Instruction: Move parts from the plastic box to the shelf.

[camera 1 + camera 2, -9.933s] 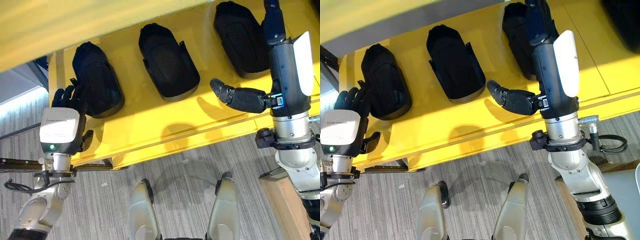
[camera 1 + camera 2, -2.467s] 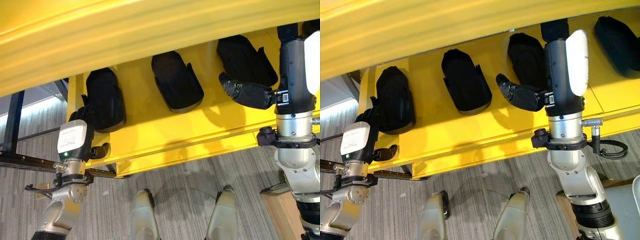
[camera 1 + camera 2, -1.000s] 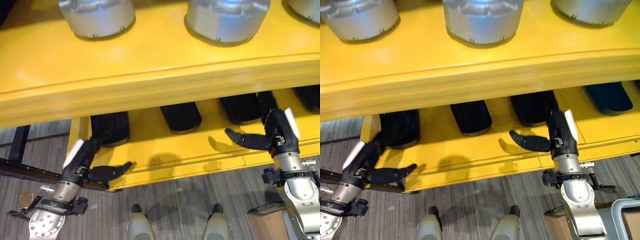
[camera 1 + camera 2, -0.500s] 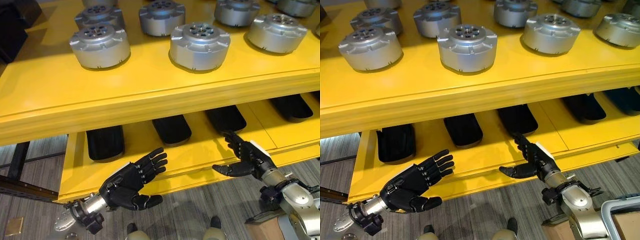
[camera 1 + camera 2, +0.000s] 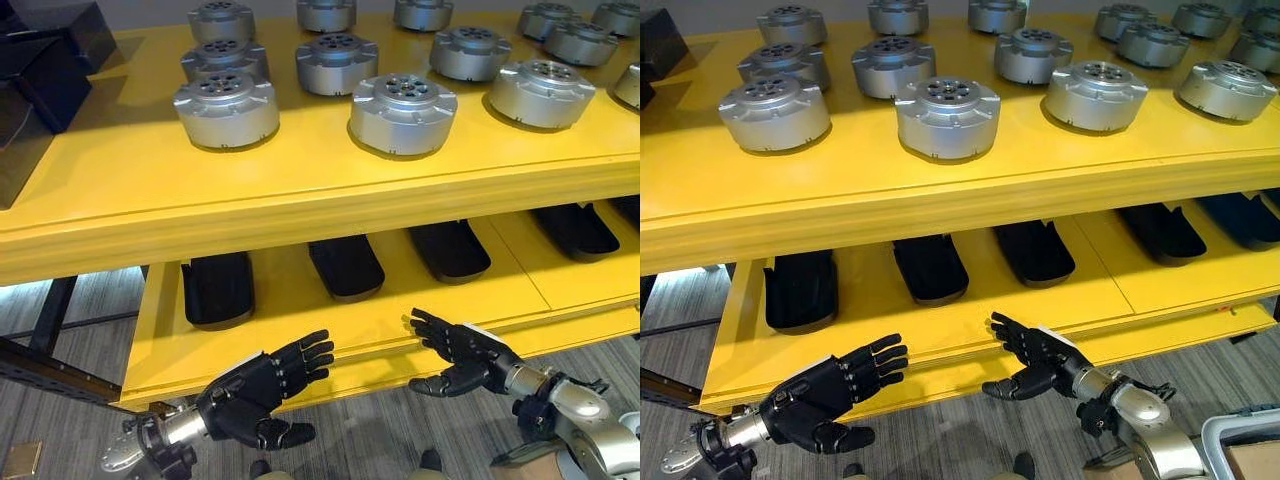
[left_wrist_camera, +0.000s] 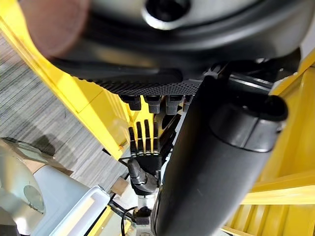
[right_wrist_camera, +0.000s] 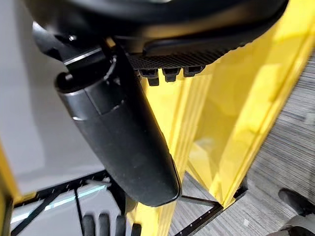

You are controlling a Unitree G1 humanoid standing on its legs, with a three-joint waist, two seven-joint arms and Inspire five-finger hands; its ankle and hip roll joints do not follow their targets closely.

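A big yellow shelf (image 5: 300, 215) has two levels. The top level holds many round silver parts (image 5: 402, 100) in rows. The lower level (image 5: 970, 320) holds long black parts (image 5: 930, 268) lying side by side, well back from its front edge.

Both hands hang low in front of the lower level, and both are empty. The left hand (image 5: 255, 388) has its fingers (image 5: 305, 358) spread out and loose, holding nothing. The right hand (image 5: 1032, 362) is spread too, with its fingers (image 5: 1008, 333) near the front edge, and I cannot tell if they touch it.

The black parts sit deep on the shelf, apart from both hands. I think a drop-off is done, so the next step is going back for another part. The hands need to come away and find the plastic box. A pale bin corner (image 5: 1245, 440) shows low on the right
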